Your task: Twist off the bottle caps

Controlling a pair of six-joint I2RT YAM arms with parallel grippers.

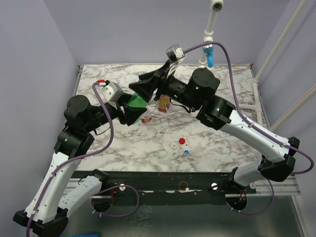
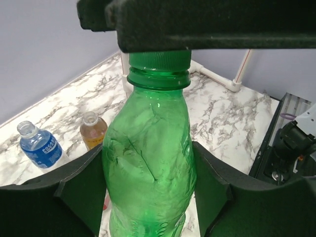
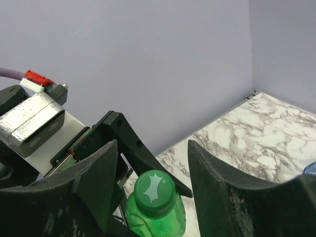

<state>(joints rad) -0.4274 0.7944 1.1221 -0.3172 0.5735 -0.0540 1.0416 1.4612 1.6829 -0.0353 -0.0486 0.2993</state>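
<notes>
Between the left gripper's [image 2: 148, 190] pressing pads stands the green bottle [image 2: 148, 143], pinched at its belly. Its green cap [image 3: 154, 192] sits between the right gripper's [image 3: 153, 155] spread fingers, touching neither. This looks like a re-grip mid-unscrewing: the right gripper must next close on the cap and twist.

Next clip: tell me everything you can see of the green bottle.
The green bottle is translucent green plastic with no label showing, its body dented and creased. Its green screw cap, with a star-like mark on top, sits on the neck above a collar ring. The left gripper's fingers clamp the body on both sides. The right gripper's fingers stand open either side of the cap, apparently clear of it.
</notes>
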